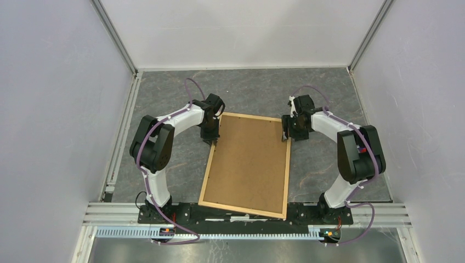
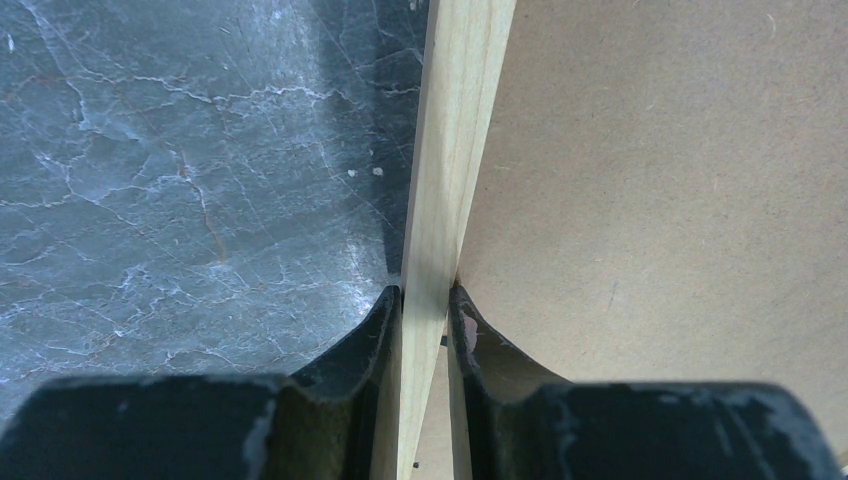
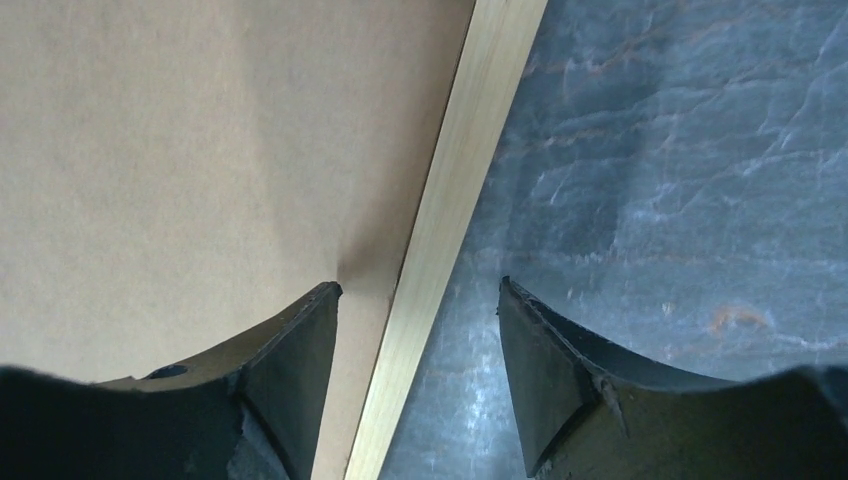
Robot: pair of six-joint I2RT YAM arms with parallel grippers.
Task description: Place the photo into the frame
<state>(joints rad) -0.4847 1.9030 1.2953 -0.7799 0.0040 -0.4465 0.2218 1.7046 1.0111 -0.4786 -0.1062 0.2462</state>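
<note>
Your left gripper (image 2: pixel 425 295) is pinching the left strip of the light-wood frame (image 2: pixel 450 150), which lies flat on the grey marbled table (image 1: pixel 164 93) with a brown backing board (image 1: pixel 249 161) filling it. Your right gripper (image 3: pixel 420 285) is spread wide, straddling the right strip

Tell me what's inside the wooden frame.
A plain brown board fills the frame edge to edge. Anything beneath the board, the photo included, is covered and cannot be seen.

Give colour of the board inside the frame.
Plain light brown board; shows best in the left wrist view.
</note>
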